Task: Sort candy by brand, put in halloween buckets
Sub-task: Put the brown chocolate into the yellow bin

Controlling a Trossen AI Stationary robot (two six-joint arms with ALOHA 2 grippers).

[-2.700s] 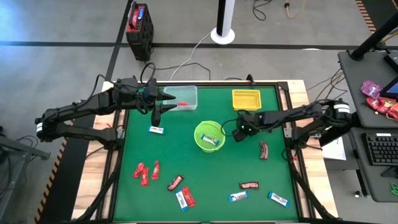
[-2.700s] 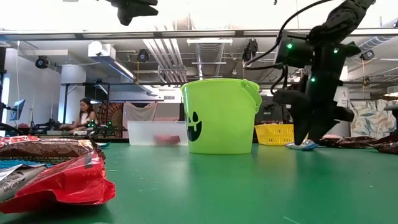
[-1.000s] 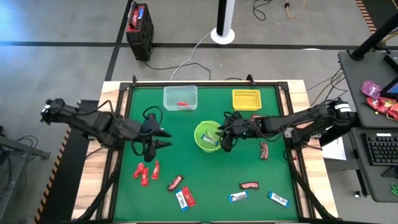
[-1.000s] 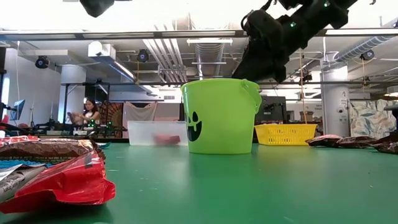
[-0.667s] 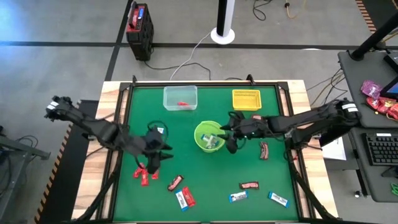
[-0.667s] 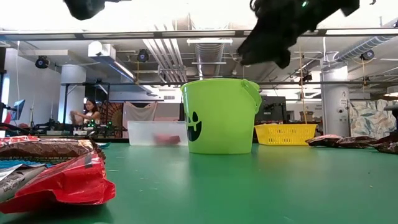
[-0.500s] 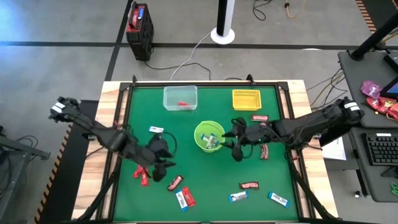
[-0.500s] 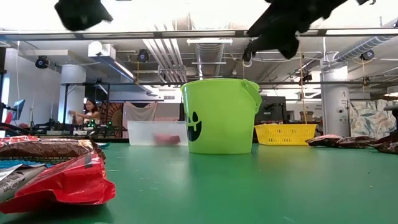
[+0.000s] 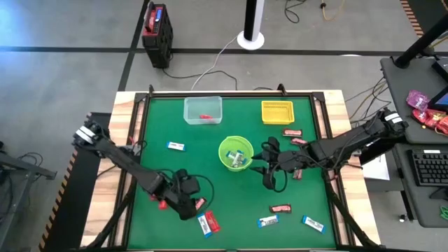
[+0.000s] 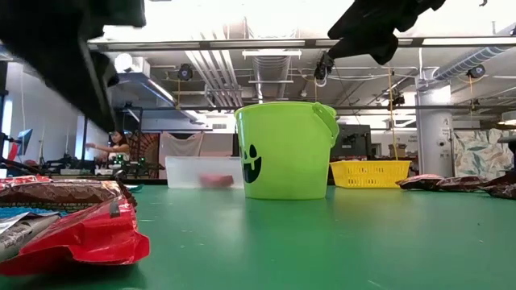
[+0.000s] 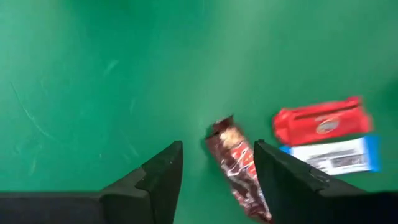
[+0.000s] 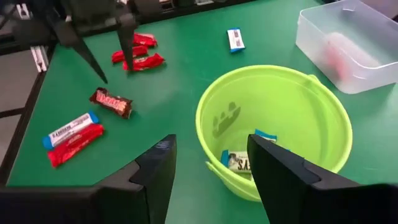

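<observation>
Green felt covers the counter (image 9: 231,199). Left end effector (image 9: 187,201) is low over the counter's near-left area, fingers spread apart and empty, straddling a dark brown candy bar (image 11: 236,168) lying flat between them; a red bar (image 11: 322,121) and a blue-and-white bar (image 11: 328,155) lie side by side just beyond it. Right end effector (image 9: 269,170) hangs just right of the lime-green bucket (image 9: 236,153), fingers parted, gripping nothing. Bucket holds blue-and-white bars (image 12: 239,160) at its bottom. Clear plastic box (image 9: 203,110) at the far edge holds one red bar (image 9: 205,117). Yellow mesh basket (image 9: 277,111) sits to the box's right; contents cannot be made out. Loose on the counter: one blue-and-white bar (image 9: 176,145) left of the bucket, brown bars (image 9: 292,132) near the basket, a brown bar (image 9: 281,208) and two blue-and-white bars (image 9: 268,221) near the front right.
</observation>
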